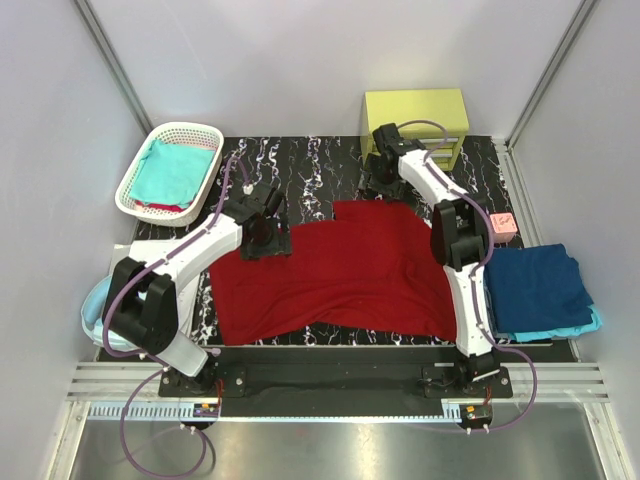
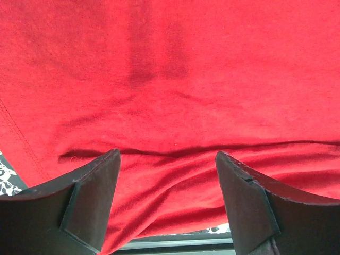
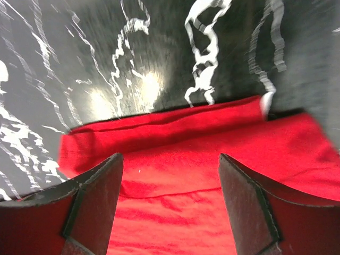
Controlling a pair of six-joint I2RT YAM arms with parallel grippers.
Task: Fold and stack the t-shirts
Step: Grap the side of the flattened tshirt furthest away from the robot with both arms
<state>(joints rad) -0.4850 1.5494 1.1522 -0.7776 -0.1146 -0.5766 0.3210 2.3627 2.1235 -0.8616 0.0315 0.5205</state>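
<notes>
Dark red t-shirt (image 1: 350, 270) lies spread out on the black marbled worktop (image 1: 300, 165), between the two arms. Left hand (image 2: 167, 155) sits low over the shirt's left part, jaws wide apart, nothing gripped. Right hand (image 3: 170, 156) is over the shirt's far edge, equally wide, empty. Navy t-shirt (image 1: 535, 285) lies on a light blue t-shirt (image 1: 590, 325) at right. Teal t-shirt (image 1: 170, 170) is in the white basket (image 1: 135, 195), far left.

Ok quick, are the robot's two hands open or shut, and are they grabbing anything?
Left gripper: open, above the dark red t-shirt, holding nothing.
Right gripper: open, above its far edge, holding nothing.
</notes>
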